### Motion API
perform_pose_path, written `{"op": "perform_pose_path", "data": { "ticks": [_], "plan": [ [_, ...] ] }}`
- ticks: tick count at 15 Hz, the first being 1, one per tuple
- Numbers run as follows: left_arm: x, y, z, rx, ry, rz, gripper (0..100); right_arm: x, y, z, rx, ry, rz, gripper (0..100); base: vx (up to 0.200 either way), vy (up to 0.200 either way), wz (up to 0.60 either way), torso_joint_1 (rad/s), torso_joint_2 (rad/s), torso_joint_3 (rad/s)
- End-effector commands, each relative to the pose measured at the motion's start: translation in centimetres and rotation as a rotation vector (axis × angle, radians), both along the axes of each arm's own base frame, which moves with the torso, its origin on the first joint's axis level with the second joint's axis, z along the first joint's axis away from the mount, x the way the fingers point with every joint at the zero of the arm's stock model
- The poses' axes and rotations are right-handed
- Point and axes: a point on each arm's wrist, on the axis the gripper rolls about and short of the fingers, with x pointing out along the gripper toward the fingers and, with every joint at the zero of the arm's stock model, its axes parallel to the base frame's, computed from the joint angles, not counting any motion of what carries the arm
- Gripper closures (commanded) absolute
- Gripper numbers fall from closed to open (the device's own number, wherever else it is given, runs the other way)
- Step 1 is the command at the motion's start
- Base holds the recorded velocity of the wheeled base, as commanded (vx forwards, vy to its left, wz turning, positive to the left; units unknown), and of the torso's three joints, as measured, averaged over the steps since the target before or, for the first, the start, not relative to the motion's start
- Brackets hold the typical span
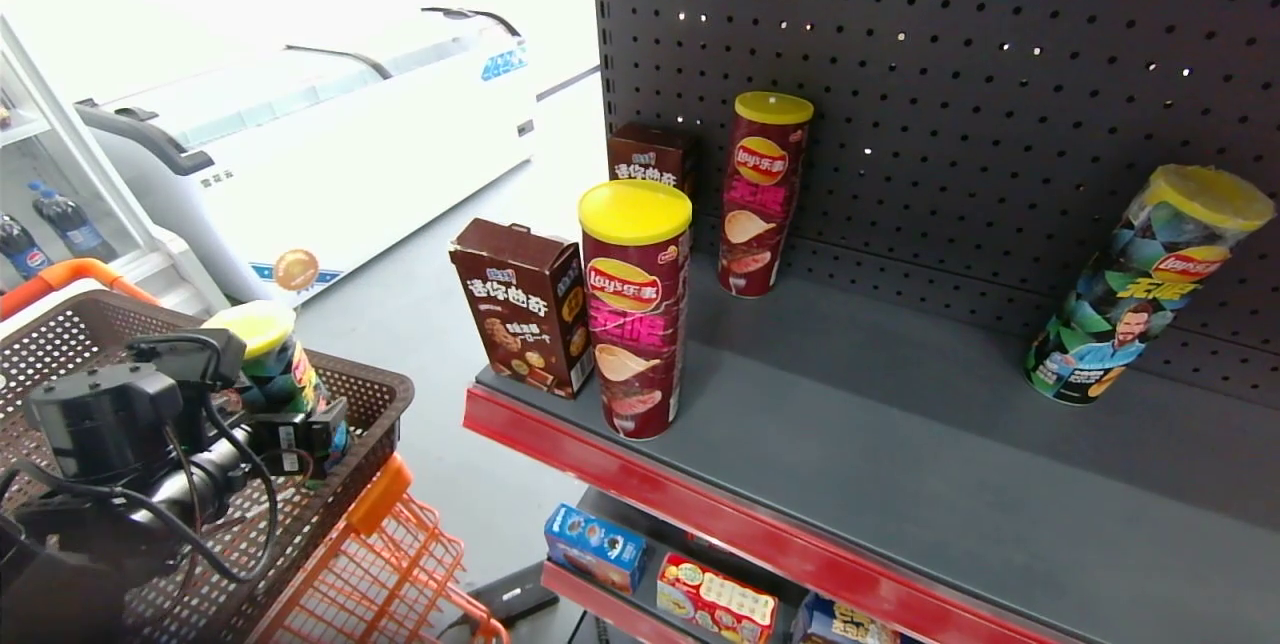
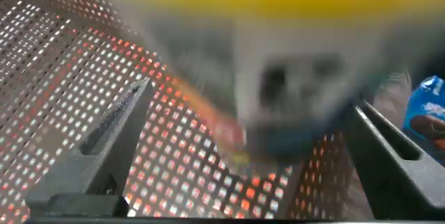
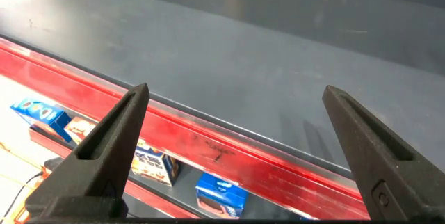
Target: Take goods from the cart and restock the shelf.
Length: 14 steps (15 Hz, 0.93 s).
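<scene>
Chip can (image 1: 278,371), green-printed with a yellow snap lid, stands upright in the brown mesh cart (image 1: 385,392), between the spread jaws of the left tool (image 2: 249,102); contact cannot be confirmed. Judged light: a rigid paperboard tube with a glossy wrap, likely slippery, its wall prone to denting under a hard squeeze. Recommend hold at mid-body, below the lid, with moderate pressure. Right tool (image 3: 233,95) spread and empty above the shelf (image 1: 850,444), a flat dark deck with a red front lip.
</scene>
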Motion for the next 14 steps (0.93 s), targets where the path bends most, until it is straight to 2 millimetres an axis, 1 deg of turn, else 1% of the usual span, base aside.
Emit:
{"op": "perform_pose_path", "data": {
  "ticks": [1,5,6,9,10,11,13,14],
  "plan": [
    [2.0,0.6,-0.8,-0.001,0.000,0.013,0,0.0,0.0,0.0,0.000,0.000,0.002,0,0.000,0.000,0.00,0.000,0.00,0.000],
    [3.1,0.8,-1.1,0.003,-0.026,0.014,0,0.0,0.0,0.0,0.000,0.000,0.000,0,0.000,0.000,0.00,0.000,0.00,0.000],
    [3.4,0.8,-0.8,0.007,-0.044,0.011,100,0.0,0.0,0.0,0.000,-0.001,0.000,0,0.000,0.000,0.00,0.000,0.00,0.000],
    [3.8,0.6,-0.3,0.022,-0.070,-0.003,100,0.0,0.0,0.0,0.000,-0.001,0.000,0,0.000,0.000,0.00,0.000,0.00,0.000],
    [4.0,0.1,0.1,0.022,-0.092,-0.019,100,0.0,0.0,0.0,0.000,0.000,0.002,0,0.000,0.000,0.00,0.000,0.00,0.000],
    [3.9,-0.9,1.6,0.030,-0.151,-0.050,100,0.0,0.0,0.0,0.000,-0.001,0.000,0,0.000,0.000,0.00,0.000,0.00,0.000],
    [2.8,-1.1,4.3,0.069,-0.208,-0.066,100,0.0,0.0,0.0,0.000,0.000,0.000,0,0.000,0.000,0.00,0.000,0.00,0.000],
    [2.0,-1.2,5.8,0.081,-0.210,-0.080,100,0.0,0.0,0.0,0.000,-0.001,0.000,0,0.000,0.000,0.00,0.000,0.00,0.000]
  ]
}}
